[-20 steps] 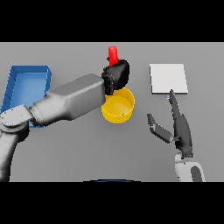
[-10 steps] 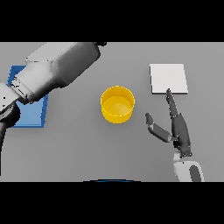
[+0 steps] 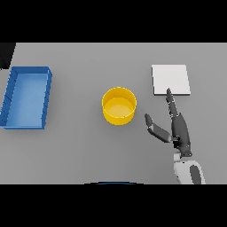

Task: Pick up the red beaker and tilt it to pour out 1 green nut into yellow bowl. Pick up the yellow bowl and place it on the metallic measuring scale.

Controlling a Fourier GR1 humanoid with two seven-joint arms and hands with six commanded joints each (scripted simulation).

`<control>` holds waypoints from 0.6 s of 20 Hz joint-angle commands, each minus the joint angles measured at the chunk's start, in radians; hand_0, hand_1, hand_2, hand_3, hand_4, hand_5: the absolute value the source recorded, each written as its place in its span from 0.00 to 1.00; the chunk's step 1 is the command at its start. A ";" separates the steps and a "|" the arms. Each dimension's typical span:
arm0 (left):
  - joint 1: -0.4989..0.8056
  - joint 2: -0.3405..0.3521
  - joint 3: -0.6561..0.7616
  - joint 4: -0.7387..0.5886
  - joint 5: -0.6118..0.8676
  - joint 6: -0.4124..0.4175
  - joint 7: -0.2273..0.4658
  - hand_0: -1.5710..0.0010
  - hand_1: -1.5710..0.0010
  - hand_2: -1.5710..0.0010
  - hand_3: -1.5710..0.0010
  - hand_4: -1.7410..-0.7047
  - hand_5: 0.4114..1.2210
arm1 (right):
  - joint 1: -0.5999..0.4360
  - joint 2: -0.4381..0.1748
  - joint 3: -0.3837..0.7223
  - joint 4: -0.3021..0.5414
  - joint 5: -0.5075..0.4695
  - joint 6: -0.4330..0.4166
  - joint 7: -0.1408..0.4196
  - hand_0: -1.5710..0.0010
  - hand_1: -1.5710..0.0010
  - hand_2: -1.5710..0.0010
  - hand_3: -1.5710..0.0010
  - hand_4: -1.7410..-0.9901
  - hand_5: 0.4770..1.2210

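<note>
You see the yellow bowl (image 3: 119, 106) standing upright near the middle of the grey desk (image 3: 80, 150), apart from everything around it. Your right hand (image 3: 177, 128) comes in from the lower right, its fingers (image 3: 170, 103) stretched out straight and pointing away from you, the thumb (image 3: 155, 127) spread out toward the bowl; the hand is released and grasps nothing. The bowl lies to the left of that hand, a little farther from you than the thumb tip, with a clear strip of desk between the bowl's wall and the thumb, so they are near but not touching. The tip of your straight fingers reaches the near edge of the metallic measuring scale (image 3: 170, 79), a flat pale square that lies on the desk to the right of the bowl and somewhat farther back; you cannot tell whether the fingertip touches it or hangs just over it. A blue tray (image 3: 26, 98) with raised walls sits well apart at the left side of the desk. The red beaker does not show in this view, and only part of your left hand shows, at the top left corner.
</note>
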 commanded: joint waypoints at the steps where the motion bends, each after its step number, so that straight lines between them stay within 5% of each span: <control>1: 0.016 0.024 0.043 0.020 0.057 0.018 0.011 0.00 0.00 0.00 0.07 0.00 1.00 | -0.006 0.007 -0.001 0.004 -0.020 0.011 -0.006 1.00 1.00 1.00 1.00 0.86 0.20; 5: 0.165 0.099 0.142 0.048 0.252 0.113 0.052 0.00 0.00 0.00 0.03 0.00 1.00 | -0.013 -0.013 -0.015 -0.010 -0.054 0.037 0.007 1.00 1.00 1.00 1.00 0.85 0.22; 12: 0.395 0.165 0.235 -0.057 0.505 0.243 0.257 0.00 0.00 0.00 0.05 0.00 1.00 | -0.010 -0.026 -0.005 0.001 -0.048 0.055 -0.032 1.00 1.00 1.00 1.00 0.75 0.28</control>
